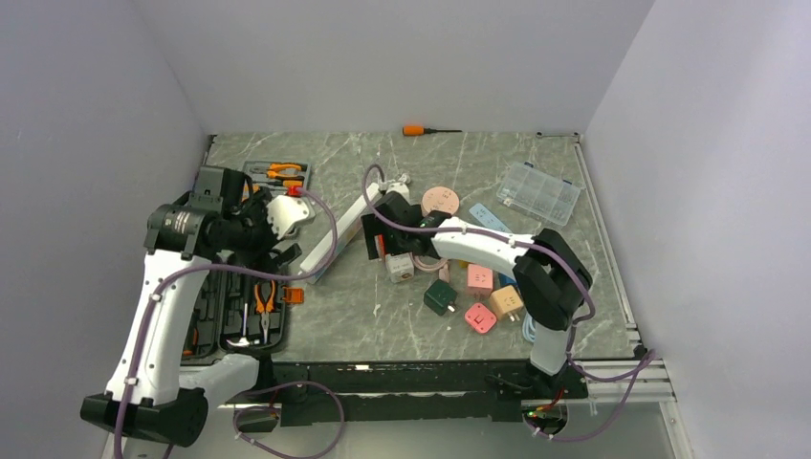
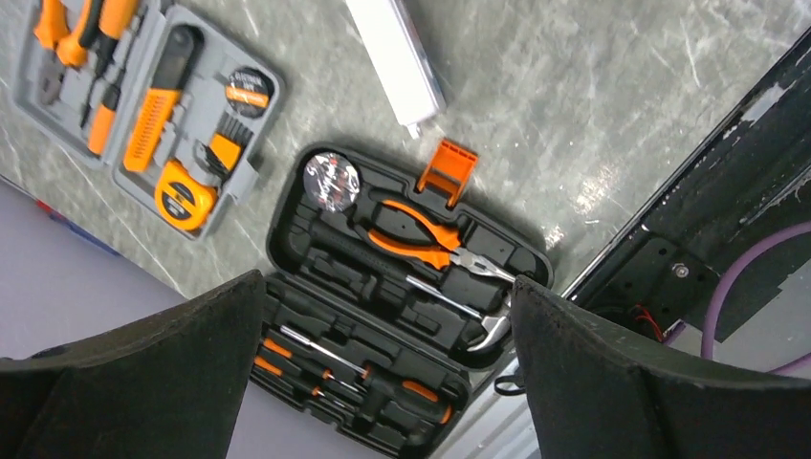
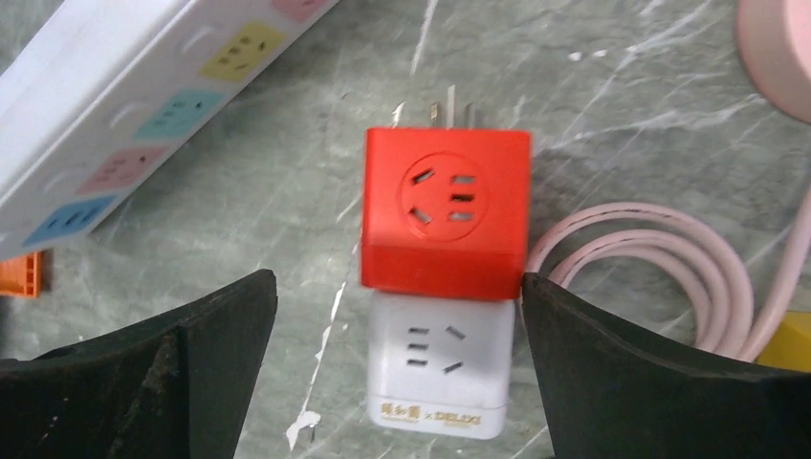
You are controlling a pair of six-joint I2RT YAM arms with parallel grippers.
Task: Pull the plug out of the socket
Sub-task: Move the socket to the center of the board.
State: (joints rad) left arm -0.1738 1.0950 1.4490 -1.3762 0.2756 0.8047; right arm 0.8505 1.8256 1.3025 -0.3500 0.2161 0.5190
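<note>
The socket (image 1: 337,237) is a long white strip lying at an angle in the middle of the table; its coloured outlets (image 3: 143,105) cross the top left of the right wrist view. The plug, a red cube (image 3: 447,212), lies apart from the socket with its metal prongs bare. Its near edge overlaps a white cube adapter (image 3: 440,368). My right gripper (image 3: 392,287) hangs open just over both cubes, its right finger close to the red cube's corner. My left gripper (image 2: 387,282) is open and holds nothing, above the black tool case (image 2: 402,287), with the socket's end (image 2: 397,57) beyond it.
A grey tool tray (image 1: 277,174) sits at the back left. A pink disc (image 1: 440,200), a light-blue strip (image 1: 490,218) and a clear organiser box (image 1: 540,191) lie at the back right. Several loose cube adapters (image 1: 480,317) and a pink cable (image 3: 660,258) crowd the space right of the cubes.
</note>
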